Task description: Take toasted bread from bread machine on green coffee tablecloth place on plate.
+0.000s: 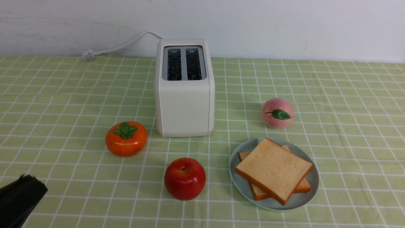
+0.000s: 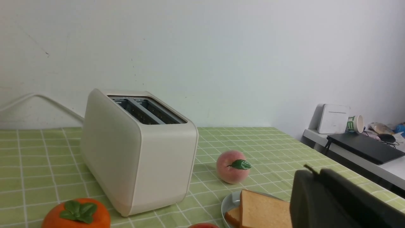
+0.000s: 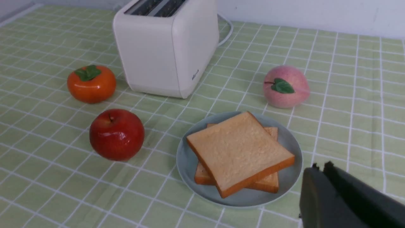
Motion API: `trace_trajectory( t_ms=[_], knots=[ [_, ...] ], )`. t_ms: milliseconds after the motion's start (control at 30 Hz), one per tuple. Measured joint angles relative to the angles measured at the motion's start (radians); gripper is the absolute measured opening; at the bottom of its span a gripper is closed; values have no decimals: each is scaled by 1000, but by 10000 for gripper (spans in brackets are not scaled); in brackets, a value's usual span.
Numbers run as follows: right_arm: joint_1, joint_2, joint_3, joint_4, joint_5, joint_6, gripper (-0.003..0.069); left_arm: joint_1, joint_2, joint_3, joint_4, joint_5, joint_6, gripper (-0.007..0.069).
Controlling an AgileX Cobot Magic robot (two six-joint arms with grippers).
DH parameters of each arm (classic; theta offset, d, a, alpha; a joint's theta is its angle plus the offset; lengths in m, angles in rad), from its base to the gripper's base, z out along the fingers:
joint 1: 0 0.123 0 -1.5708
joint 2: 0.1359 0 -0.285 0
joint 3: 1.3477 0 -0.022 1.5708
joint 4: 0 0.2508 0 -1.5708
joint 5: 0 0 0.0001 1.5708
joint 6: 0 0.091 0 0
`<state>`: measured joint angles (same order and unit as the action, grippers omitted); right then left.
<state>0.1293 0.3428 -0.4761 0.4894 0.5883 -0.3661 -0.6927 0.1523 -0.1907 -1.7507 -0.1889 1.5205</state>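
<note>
Front view: toasted bread (image 1: pixel 273 169) already on the plate (image 1: pixel 238 177), 2 slices stacked flat, upper slice turned at an angle so corners of the lower one poke out beneath it. Plate resting on the green coffee tablecloth (image 1: pixel 348 126), right of centre and toward the robot's side. Bread machine (image 1: pixel 185 104) upright behind and to the left of the plate, well apart from it, 2 dark slots facing up, white power cord (image 1: pixel 90 54) trailing away to the left along the wall. Peach (image 1: pixel 277 113) right of the bread machine, just behind the plate's far rim without touching it. Persimmon (image 1: pixel 126 138) just left of the bread machine's front corner. Red apple (image 1: pixel 184 179) in front of the bread machine, near the plate's left rim but apart from it. Left gripper (image 1: pixel 31 183) high above the table in the near left corner, well apart from fruit, plate and bread machine; in the left wrist view (image 2: pixel 316 172), black fingers pressed together, nothing pinched. Right gripper (image 3: pixel 322 169) outside the front view; in the right wrist view, fingers likewise closed against each other with only a thin seam, holding nothing, clear of the toast, height above the cloth not readable.
</note>
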Motion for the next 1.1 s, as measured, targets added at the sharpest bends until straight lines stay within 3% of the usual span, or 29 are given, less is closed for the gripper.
trace_trajectory(
  t_ms=[200,367,467,700,1100],
  knots=[
    [1,0,15,-7,38,2,23,0,0,0,0,-1,0,29],
    [0,-28,58,-111,-46,2,1,0,0,0,0,-2,0,32],
    [-48,-120,212,-150,-199,21,-20,0,0,0,0,-4,0,37],
    [-91,-311,477,-157,-309,56,-20,0,0,0,0,-5,0,39],
    [-100,-353,496,-213,-199,134,-19,0,0,1,-1,-8,0,57]
  ],
)
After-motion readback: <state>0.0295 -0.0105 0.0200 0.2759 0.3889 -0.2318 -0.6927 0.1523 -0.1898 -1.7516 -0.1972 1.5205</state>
